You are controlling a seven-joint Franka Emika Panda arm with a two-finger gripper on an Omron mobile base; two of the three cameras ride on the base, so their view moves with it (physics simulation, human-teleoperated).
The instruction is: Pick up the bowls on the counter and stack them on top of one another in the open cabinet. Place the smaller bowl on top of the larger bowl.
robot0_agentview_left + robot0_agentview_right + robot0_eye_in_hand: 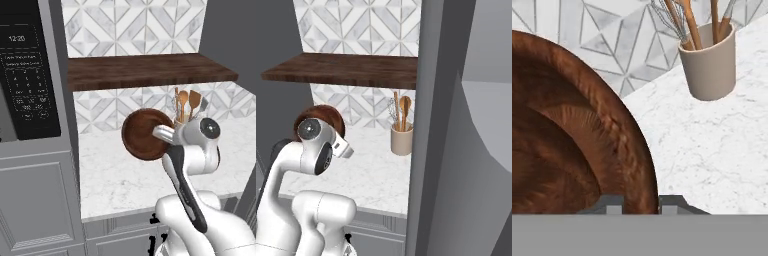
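larger bowl (145,134) | hanging tilted on edge above the counter (120,175) | gripper (641,204) clamping its rim, fingers either side | utensil crock (708,67) standing beyond gripper | shelf (150,70) sitting above gripper

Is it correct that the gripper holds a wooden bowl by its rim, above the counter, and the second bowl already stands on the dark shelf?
Not quite: the dark shelf is bare in the left base view. The gripper does hold the wooden bowl by its rim above the counter.
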